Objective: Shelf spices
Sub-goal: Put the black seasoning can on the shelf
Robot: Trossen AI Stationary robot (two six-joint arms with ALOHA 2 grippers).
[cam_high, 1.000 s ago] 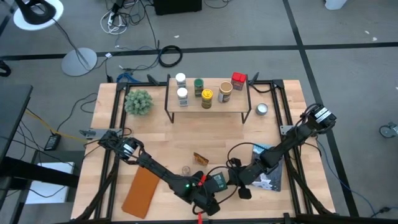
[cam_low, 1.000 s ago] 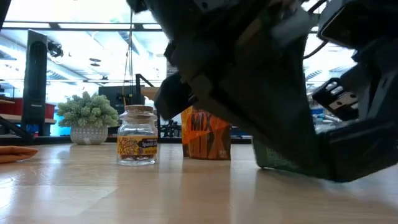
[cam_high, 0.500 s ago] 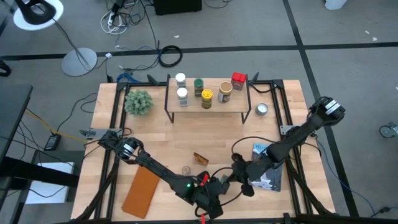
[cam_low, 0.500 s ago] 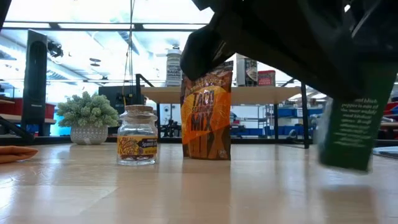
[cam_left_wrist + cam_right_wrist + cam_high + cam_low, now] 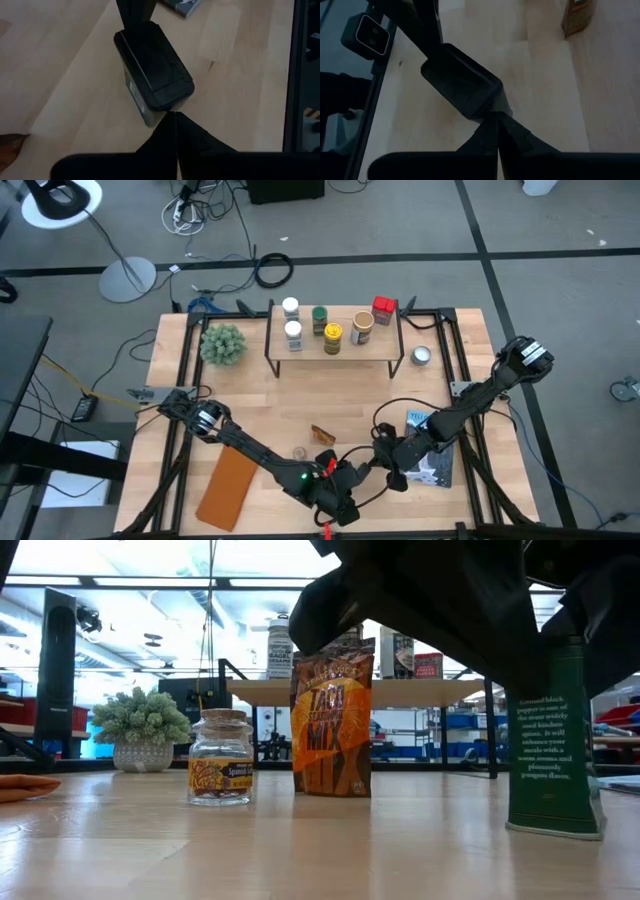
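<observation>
A: Since a second ago the green pepper tin (image 5: 555, 750) has gone from lying tipped under the arms to standing upright on the tabletop (image 5: 270, 405), and the right arm has drawn back a little towards the blue-and-white book (image 5: 432, 450).

B: Where is the tin now?

A: At the near edge of the table, between the two grippers. In the low view it stands to the right of the taco mix packet (image 5: 332, 720) and the small glass jar (image 5: 221, 757), apart from both.

B: And the pincers?

A: The left gripper (image 5: 175, 116) has its fingers pressed together, the tips right at the tin's upper edge. The right gripper (image 5: 496, 116) is also closed tight, its tips against the tin's opposite side. Neither one is clamped around it.

B: The rest of the spices?

A: Five are already on the shelf (image 5: 310, 355): two white-lidded jars (image 5: 292, 320), a green-lidded one (image 5: 319, 318), a yellow-lidded one (image 5: 333, 337) and a tan-lidded one (image 5: 362, 328). The red box (image 5: 384, 309) shows at the shelf's far right corner; a round tin (image 5: 421, 356) sits on the table beside the shelf's right legs.
</observation>
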